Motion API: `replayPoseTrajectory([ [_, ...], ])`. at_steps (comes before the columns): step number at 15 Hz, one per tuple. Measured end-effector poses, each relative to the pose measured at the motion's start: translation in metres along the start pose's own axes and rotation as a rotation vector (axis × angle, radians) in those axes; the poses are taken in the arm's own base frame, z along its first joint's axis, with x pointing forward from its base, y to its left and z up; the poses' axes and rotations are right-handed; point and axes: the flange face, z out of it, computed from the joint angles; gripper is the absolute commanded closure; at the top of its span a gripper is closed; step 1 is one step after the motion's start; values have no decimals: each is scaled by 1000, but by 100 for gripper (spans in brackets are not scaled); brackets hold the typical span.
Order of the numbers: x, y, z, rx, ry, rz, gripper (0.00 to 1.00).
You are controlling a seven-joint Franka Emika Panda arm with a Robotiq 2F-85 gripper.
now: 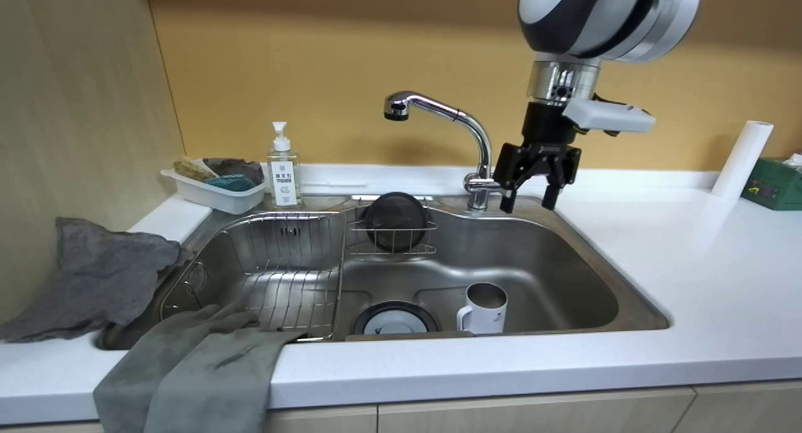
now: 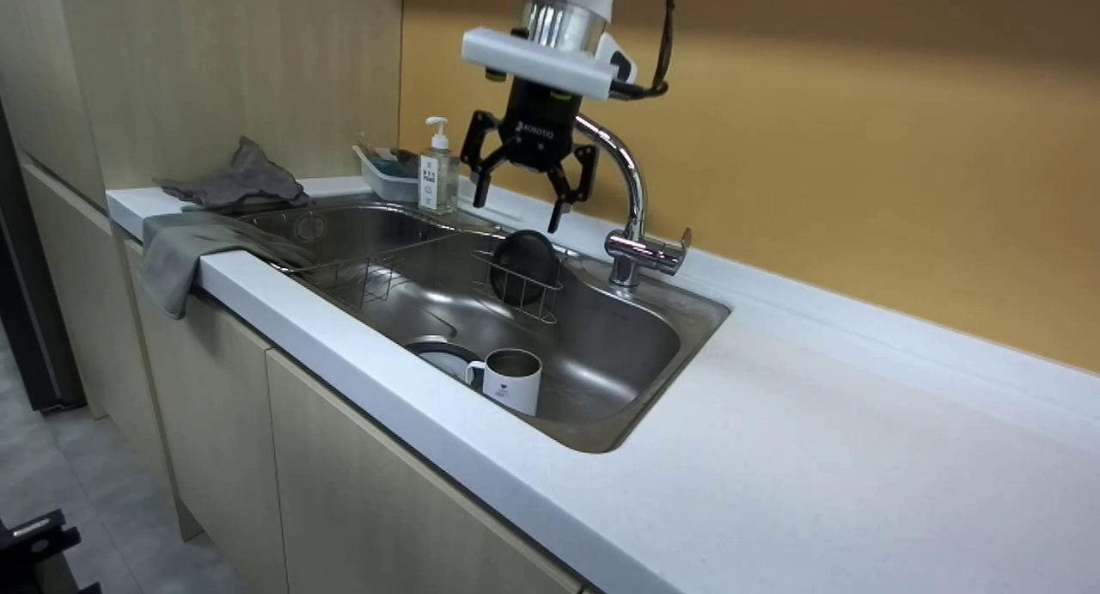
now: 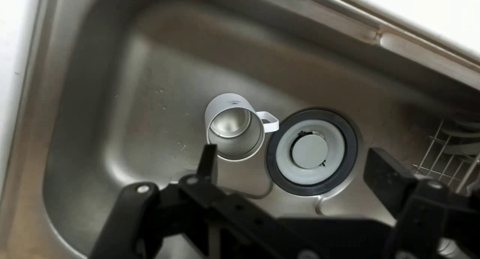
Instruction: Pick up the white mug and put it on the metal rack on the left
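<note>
The white mug stands upright on the sink floor, right beside the drain, in an exterior view. It also shows in the other views, its handle pointing towards the drain. The metal rack spans the left part of the sink in an exterior view; it shows too past the grey cloth. My gripper is open and empty, high above the sink near the faucet. In the wrist view the open fingers straddle the drain, the left fingertip overlapping the mug's rim in the picture only.
The chrome faucet rises at the back of the sink, close to the gripper. A small wire basket holds a round black strainer. A soap bottle and a white tray stand back left. Grey cloths hang over the front left edge.
</note>
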Motion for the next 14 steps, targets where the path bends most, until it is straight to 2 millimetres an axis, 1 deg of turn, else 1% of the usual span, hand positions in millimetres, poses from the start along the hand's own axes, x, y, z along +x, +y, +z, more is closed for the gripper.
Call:
replayPoseTrajectory([
  [1,11,-3,14,4,-8,-8,0],
  [2,17,-5,26,9,-16,-13,0],
  [3,18,-5,32,11,-23,-15,0],
  [6,17,-1,26,10,-15,-14,0],
  [8,19,-1,32,8,-10,-16,0],
  [9,21,-2,39,9,-10,-16,0],
  [11,29,-3,64,13,-7,-18,0],
  [14,44,-11,115,19,3,-10,0],
])
